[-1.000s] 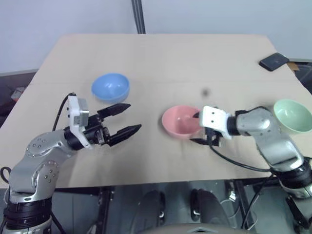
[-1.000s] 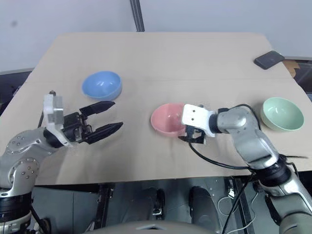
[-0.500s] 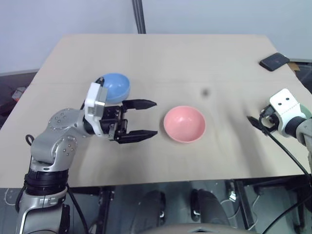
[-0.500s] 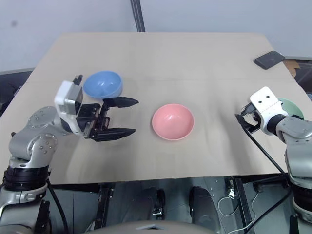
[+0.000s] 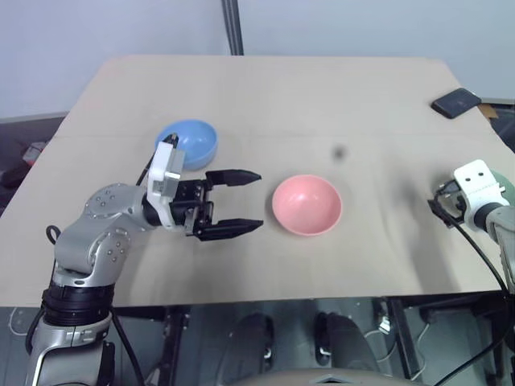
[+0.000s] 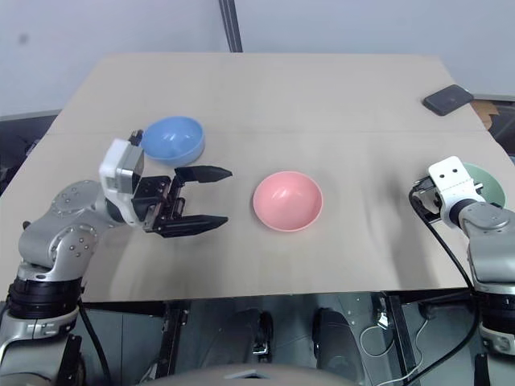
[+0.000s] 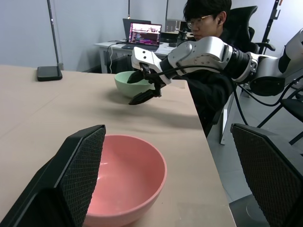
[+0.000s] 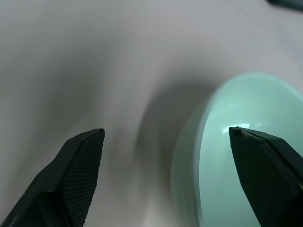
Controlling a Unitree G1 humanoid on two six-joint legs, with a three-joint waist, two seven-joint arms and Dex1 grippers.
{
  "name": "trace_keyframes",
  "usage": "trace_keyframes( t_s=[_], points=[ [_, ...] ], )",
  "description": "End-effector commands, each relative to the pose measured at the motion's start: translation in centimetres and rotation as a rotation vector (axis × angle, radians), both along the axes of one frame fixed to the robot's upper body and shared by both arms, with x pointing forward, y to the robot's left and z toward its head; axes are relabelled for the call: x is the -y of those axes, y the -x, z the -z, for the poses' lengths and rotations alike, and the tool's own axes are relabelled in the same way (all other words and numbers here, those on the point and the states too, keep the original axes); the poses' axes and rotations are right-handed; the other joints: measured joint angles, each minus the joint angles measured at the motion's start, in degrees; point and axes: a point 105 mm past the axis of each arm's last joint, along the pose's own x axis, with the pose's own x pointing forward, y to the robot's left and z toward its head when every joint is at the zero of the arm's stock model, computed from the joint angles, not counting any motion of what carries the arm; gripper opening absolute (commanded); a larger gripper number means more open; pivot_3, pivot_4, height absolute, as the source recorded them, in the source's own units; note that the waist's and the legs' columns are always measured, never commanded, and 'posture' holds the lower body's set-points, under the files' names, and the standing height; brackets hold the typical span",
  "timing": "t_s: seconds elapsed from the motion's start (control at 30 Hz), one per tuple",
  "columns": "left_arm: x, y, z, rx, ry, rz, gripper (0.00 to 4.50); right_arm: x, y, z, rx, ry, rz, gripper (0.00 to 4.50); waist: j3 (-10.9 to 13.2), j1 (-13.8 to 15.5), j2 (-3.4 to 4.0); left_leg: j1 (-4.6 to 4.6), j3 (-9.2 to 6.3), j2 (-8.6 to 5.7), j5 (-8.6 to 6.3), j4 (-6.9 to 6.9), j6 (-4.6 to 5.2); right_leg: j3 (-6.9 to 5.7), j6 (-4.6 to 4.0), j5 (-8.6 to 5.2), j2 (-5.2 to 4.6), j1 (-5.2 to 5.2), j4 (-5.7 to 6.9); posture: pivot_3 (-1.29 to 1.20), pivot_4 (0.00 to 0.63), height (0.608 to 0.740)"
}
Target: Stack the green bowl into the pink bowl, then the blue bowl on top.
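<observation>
The pink bowl (image 5: 306, 205) sits upright at the table's middle. My left gripper (image 5: 259, 201) hovers just to its left, pointing level at it with its fingers open and empty. The blue bowl (image 5: 189, 142) stands behind the left wrist, partly hidden by it. The green bowl (image 7: 130, 82) is at the table's right edge. My right gripper (image 8: 165, 130) is open at the green bowl (image 8: 241, 151), one finger over its inside and the other outside over the table. From the head, the right wrist covers most of the green bowl (image 6: 489, 181).
A black phone (image 5: 455, 102) lies at the table's far right corner. A black pole (image 5: 232, 28) rises behind the far edge. In the left wrist view a person (image 7: 208, 19) sits beyond the table's right end, near a desk with a laptop (image 7: 146, 34).
My right arm left the pink bowl's rim and swung right to the green bowl. My left gripper shifted right, closer to the pink bowl, still open.
</observation>
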Motion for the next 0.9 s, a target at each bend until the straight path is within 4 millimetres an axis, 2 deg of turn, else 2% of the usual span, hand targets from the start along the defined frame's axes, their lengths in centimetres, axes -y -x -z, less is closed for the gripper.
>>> trace_keyframes(
  t_s=[0.03, 0.1, 0.13, 0.17, 0.23, 0.27, 0.37, 0.47, 0.5, 0.53, 0.6, 0.73, 0.8, 0.9],
  points=[
    [-0.2, 0.3, -1.2, 0.056, 0.002, -0.021, 4.5, 0.8, -0.6, -1.7, 0.071, 0.0, 0.025, 3.04, 0.0, -0.04, 0.0, 0.0, 0.0, 0.0, 0.0, 0.0, 0.0, 0.01, 0.0, 0.0, 0.01, 0.0, 0.0, 0.0, 0.15, 0.739],
    [-0.3, 0.4, -1.2, 0.057, 0.002, -0.028, 4.5, 0.8, -0.8, -1.9, 0.079, 0.001, 0.025, 2.04, 0.0, -0.05, 0.0, 0.01, 0.01, 0.01, 0.0, 0.0, 0.0, 0.02, 0.0, 0.0, 0.03, -0.01, 0.0, 0.0, 0.15, 0.739],
    [-0.4, 0.4, -1.2, 0.057, 0.002, -0.031, 4.5, 0.7, -0.8, -2.0, 0.082, 0.002, 0.022, 1.75, 0.0, -0.07, 0.0, 0.01, 0.01, 0.02, 0.0, 0.0, 0.0, 0.03, 0.0, 0.0, 0.03, -0.01, 0.0, 0.0, 0.15, 0.739],
    [-0.4, 0.4, -1.2, 0.057, 0.002, -0.034, 4.5, 0.7, -0.9, -2.1, 0.084, 0.004, 0.018, 1.08, 0.0, -0.06, 0.0, 0.0, 0.01, 0.03, 0.0, 0.0, 0.0, 0.03, 0.01, 0.0, 0.05, -0.01, 0.0, 0.0, 0.15, 0.739],
    [-0.4, 0.3, -1.3, 0.058, 0.013, -0.051, 4.5, 0.6, -1.0, -2.3, 0.088, 0.011, 0.005, 0.23, 0.0, -0.06, 0.01, 0.0, 0.01, 0.03, 0.0, 0.0, 0.0, 0.04, 0.01, 0.01, 0.05, -0.01, 0.0, 0.0, 0.15, 0.739],
    [-0.5, 0.2, -1.4, 0.057, 0.019, -0.064, 4.5, 0.5, -1.1, -2.4, 0.09, 0.017, -0.002, 0.1, 0.0, -0.05, 0.01, 0.0, 0.02, 0.03, 0.0, 0.0, 0.0, 0.06, 0.0, 0.01, 0.04, -0.01, -0.01, 0.0, 0.15, 0.739],
    [-1.0, -0.6, -0.9, 0.068, 0.01, -0.145, 4.5, -0.8, -1.5, -2.9, 0.115, 0.011, -0.075, 0.1, 0.0, -0.04, 0.01, 0.0, 0.02, 0.03, 0.0, 0.0, 0.0, 0.06, 0.0, 0.0, 0.05, -0.01, -0.01, 0.0, 0.15, 0.739],
    [-2.1, -2.0, -0.4, 0.069, 0.016, -0.273, 4.5, -4.4, -1.9, -4.1, 0.186, -0.041, -0.264, 0.1, 0.0, -0.04, 0.0, 0.01, 0.02, 0.04, 0.0, 0.0, 0.0, 0.07, 0.01, 0.01, 0.07, -0.01, -0.01, 0.0, 0.15, 0.739],
    [-2.7, -2.5, -0.2, 0.072, 0.016, -0.318, 4.5, -6.7, -1.6, -5.0, 0.218, -0.073, -0.388, 0.1, 0.0, -0.08, 0.01, 0.0, 0.02, 0.04, 0.0, 0.0, 0.0, 0.06, 0.01, 0.01, 0.07, -0.01, -0.01, 0.0, 0.15, 0.739],
    [-3.4, -3.0, 0.0, 0.068, 0.01, -0.373, 4.5, -10.1, -0.9, -6.2, 0.248, -0.138, -0.547, 0.1, 0.01, -0.22, 0.02, 0.01, 0.03, 0.04, 0.0, 0.0, 0.0, 0.07, 0.01, 0.01, 0.08, -0.01, -0.01, 0.0, 0.15, 0.739],
    [-4.4, -3.7, 0.4, 0.067, -0.003, -0.448, 4.5, -14.7, 0.9, -7.8, 0.278, -0.223, -0.781, 0.1, 0.01, -0.71, 0.02, 0.02, 0.05, 0.11, 0.0, 0.0, 0.0, 0.11, 0.02, 0.02, 0.14, -0.03, -0.01, 0.0, 0.15, 0.739],
    [-6.2, -5.1, 1.6, 0.065, -0.073, -0.597, 4.5, -21.3, 3.8, -8.8, 0.267, -0.245, -1.107, 0.1, 0.02, -1.14, 0.01, 0.02, -0.01, 0.17, 0.0, 0.0, 0.0, 0.06, 0.01, 0.02, 0.14, -0.03, 0.02, 0.0, 0.15, 0.739],
    [-6.9, -5.6, 2.2, 0.05, -0.097, -0.656, 4.5, -23.7, 5.3, -8.3, 0.228, -0.231, -1.259, 0.1, 0.01, -0.9, 0.0, 0.01, -0.03, 0.11, -0.01, 0.0, 0.01, 0.02, 0.01, 0.02, 0.07, -0.01, -0.02, 0.0, 0.15, 0.739],
    [-7.2, -5.8, 2.5, 0.053, -0.119, -0.688, 4.5, -25.4, 6.0, -7.3, 0.162, -0.218, -1.378, 0.1, 0.02, -0.36, -0.05, -0.04, -0.07, 0.08, -0.02, 0.0, 0.03, -0.06, 0.0, 0.02, 0.02, 0.0, -0.08, 0.0, 0.15, 0.739]
  ],
)
